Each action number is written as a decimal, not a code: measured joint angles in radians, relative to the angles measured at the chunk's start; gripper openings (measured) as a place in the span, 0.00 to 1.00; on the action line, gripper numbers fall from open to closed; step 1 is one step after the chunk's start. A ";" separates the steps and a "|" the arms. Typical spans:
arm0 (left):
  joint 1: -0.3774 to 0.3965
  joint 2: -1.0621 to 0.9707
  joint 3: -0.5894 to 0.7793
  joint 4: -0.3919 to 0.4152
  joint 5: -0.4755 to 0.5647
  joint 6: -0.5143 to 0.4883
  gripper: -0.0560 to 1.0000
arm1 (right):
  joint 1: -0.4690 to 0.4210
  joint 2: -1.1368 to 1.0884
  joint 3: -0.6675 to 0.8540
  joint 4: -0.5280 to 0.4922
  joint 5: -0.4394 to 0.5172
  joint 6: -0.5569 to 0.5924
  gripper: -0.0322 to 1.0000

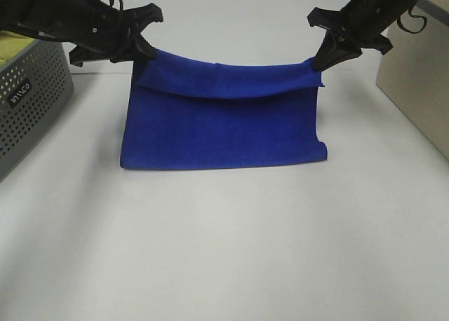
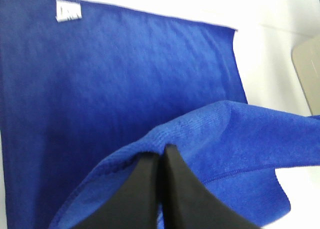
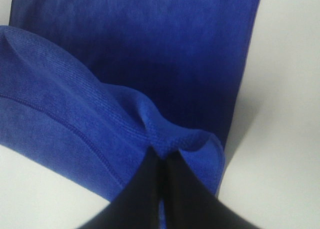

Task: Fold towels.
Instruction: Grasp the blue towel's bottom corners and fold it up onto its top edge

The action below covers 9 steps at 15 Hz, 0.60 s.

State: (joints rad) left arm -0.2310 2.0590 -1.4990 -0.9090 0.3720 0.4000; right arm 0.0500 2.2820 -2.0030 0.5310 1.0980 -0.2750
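Observation:
The royal-blue towel [image 1: 223, 125] lies on the white table with its near edge lifted and sagging over toward the far edge. My left gripper [image 1: 142, 52] is shut on the towel's near left corner. My right gripper [image 1: 319, 63] is shut on its near right corner. In the left wrist view the closed fingers [image 2: 162, 154] pinch a fold of the towel [image 2: 125, 89], and a small white tag [image 2: 68, 10] shows on one long edge. In the right wrist view the closed fingers [image 3: 161, 156] pinch a hemmed corner of the towel [image 3: 150, 54].
A grey perforated basket [image 1: 31, 97] with a yellow-green cloth [image 1: 15, 46] inside stands at the left. A beige box [image 1: 417, 76] stands at the right. The white table [image 1: 224, 251] stretches bare in front of the towel.

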 joint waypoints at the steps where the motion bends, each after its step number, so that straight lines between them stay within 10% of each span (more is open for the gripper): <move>1: 0.000 0.017 -0.030 0.000 -0.041 0.014 0.06 | 0.000 0.038 -0.065 0.003 -0.007 0.000 0.05; 9: 0.000 0.282 -0.265 0.002 -0.272 0.140 0.06 | 0.000 0.269 -0.254 0.062 -0.279 -0.039 0.05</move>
State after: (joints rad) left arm -0.2310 2.3410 -1.7640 -0.9070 0.1000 0.5400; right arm 0.0500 2.5510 -2.2570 0.5930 0.8190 -0.3140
